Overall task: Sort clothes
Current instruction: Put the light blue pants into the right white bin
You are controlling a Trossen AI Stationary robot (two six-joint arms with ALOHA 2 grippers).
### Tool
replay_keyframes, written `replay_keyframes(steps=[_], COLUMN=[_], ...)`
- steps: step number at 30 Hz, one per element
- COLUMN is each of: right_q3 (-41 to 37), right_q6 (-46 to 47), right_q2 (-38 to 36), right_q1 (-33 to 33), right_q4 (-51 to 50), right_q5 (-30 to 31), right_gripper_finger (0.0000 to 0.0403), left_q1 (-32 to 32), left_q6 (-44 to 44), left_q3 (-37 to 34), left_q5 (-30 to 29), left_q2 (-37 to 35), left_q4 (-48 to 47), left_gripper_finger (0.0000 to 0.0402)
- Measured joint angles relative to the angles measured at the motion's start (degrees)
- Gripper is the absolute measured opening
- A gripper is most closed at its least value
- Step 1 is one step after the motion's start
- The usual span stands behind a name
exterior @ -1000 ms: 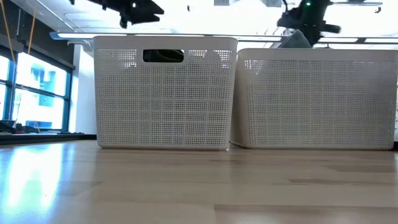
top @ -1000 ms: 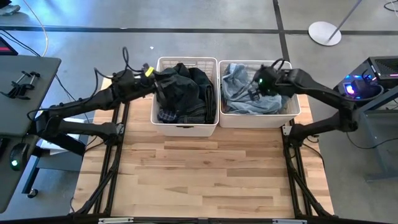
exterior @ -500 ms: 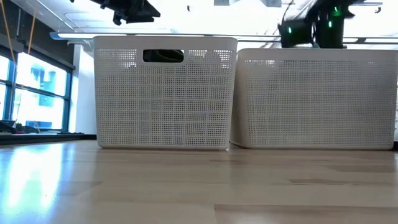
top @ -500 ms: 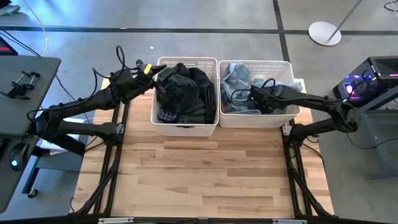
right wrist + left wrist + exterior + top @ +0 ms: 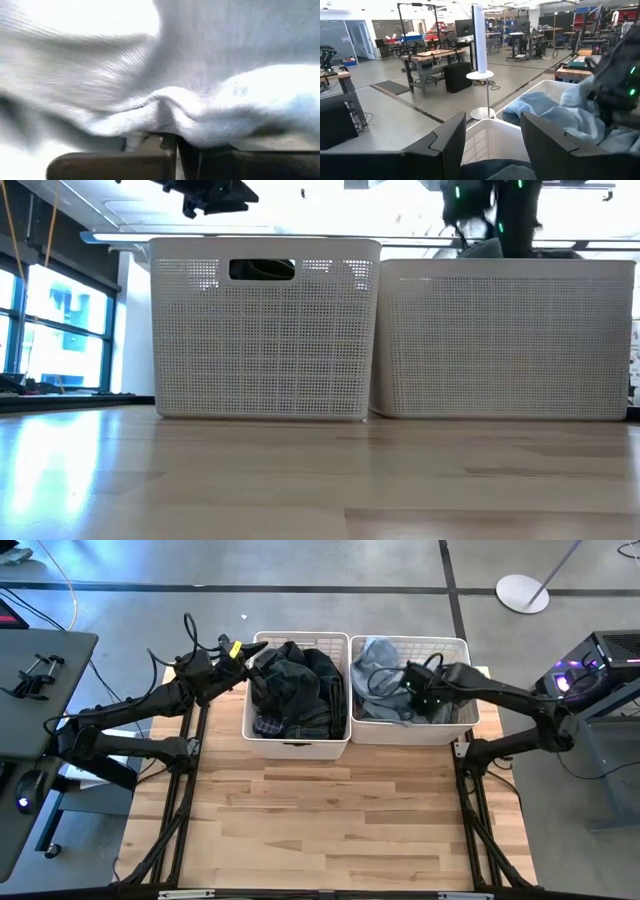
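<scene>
Right end effector (image 5: 418, 690) clenched on pale blue cloth (image 5: 210, 95) inside right basket (image 5: 470, 718), upper centre, left end effector (image 5: 238, 650) released beside left basket (image 5: 297, 747)

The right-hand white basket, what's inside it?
The right basket holds pale blue fabric, bunched and filling it. The right tool is down among it, shut on a fold. Anything underneath that top layer is hidden.
</scene>
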Motion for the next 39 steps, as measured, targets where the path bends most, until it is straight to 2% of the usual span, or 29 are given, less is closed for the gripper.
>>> replay_keyframes(steps=[6, 11, 14, 22, 27, 29, 33, 37, 39], right_q3=[14.93, 23.99, 24.86, 24.58, 17.39, 12.05, 0.63, -3.72, -3.5], right_q6=[-1.97, 3.16, 5.38, 0.64, -2.55, -7.43, -17.71, -21.21, -23.77], right_q2=[-0.07, -0.13, -0.15, 5.59, 10.47, 11.79, 15.02, 18.89, 19.73], right_q1=[4.11, 7.84, 7.51, 0.02, -5.81, -8.24, -11.82, -12.19, -12.41], right_q4=[-9.7, -19.26, -19.67, -19.55, -18.05, -11.42, 11.35, 21.83, 20.69], right_q5=[2.93, 14.15, 20.09, 21.92, 20.1, 15.02, 2.16, -0.06, -0.74], right_gripper_finger=[0.0, 0.0, 0.0, 0.0, 0.0, 0.0, 0.0, 0.0, 0.0], left_q1=[0.0, 0.0, 0.0, 0.0, -0.06, -0.06, -0.07, -0.09, -0.09], left_q6=[0.12, 1.12, 2.36, 2.6, 2.45, 2.49, 1.96, 4.66, 6.32], left_q3=[-0.02, -0.02, -0.02, -0.02, -0.02, -0.02, -0.02, -0.02, -0.02], left_q5=[0.0, 0.02, 0.02, 0.02, 0.2, 1.25, 5.55, 8.19, 8.04], left_q2=[0.02, 0.02, 0.02, 0.02, 0.02, 0.02, 0.02, 0.02, 0.02], left_q4=[1.36, 2.41, 2.82, 2.46, 2.31, 2.3, 2.4, 2.4, 1.99], left_gripper_finger=[0.0182, 0.0182, 0.0181, 0.0181, 0.0181, 0.0181, 0.0181, 0.0181, 0.0181])
